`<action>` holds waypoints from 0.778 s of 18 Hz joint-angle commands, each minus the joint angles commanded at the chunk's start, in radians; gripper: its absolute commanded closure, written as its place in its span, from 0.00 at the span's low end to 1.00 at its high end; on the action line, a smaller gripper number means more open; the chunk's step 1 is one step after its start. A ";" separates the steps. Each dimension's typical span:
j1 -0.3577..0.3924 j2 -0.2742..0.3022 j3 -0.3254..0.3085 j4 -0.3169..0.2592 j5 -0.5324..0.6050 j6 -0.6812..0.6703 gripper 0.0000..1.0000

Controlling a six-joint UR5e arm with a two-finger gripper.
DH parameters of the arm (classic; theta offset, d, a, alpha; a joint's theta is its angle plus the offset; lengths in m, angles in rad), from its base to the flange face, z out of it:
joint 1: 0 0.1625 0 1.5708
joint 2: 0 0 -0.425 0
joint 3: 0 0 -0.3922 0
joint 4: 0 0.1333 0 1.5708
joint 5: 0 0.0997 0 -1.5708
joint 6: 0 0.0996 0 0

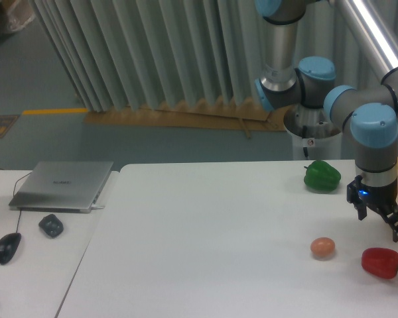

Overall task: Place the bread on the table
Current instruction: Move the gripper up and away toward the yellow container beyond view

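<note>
Jaws of the gripper [383, 222] are seen spread apart at the right edge of the view, with nothing discernible between the dark fingers, though the far side is partly cut off. Beneath them, the table [205, 238] is seen as a broad white surface with a rounded corner. Beside it at the left, a narrower white desk [26, 265] is occupied by a closed laptop [63, 186], a mouse [8, 247] and a small dark object [51, 226]. On the table, a green pepper [322, 175] is set behind the gripper, a red pepper [381, 262] just below it, and an egg [322, 247] left of the red pepper. The bread cannot be made out anywhere in view.
</note>
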State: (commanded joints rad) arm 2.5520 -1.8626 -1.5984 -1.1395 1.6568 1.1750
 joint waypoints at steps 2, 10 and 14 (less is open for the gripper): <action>0.001 0.002 0.000 0.000 -0.002 -0.001 0.00; 0.002 0.013 -0.035 0.007 -0.005 -0.031 0.00; 0.028 0.028 -0.057 0.035 -0.049 -0.078 0.00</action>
State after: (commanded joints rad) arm 2.5801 -1.8347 -1.6552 -1.1045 1.6076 1.0968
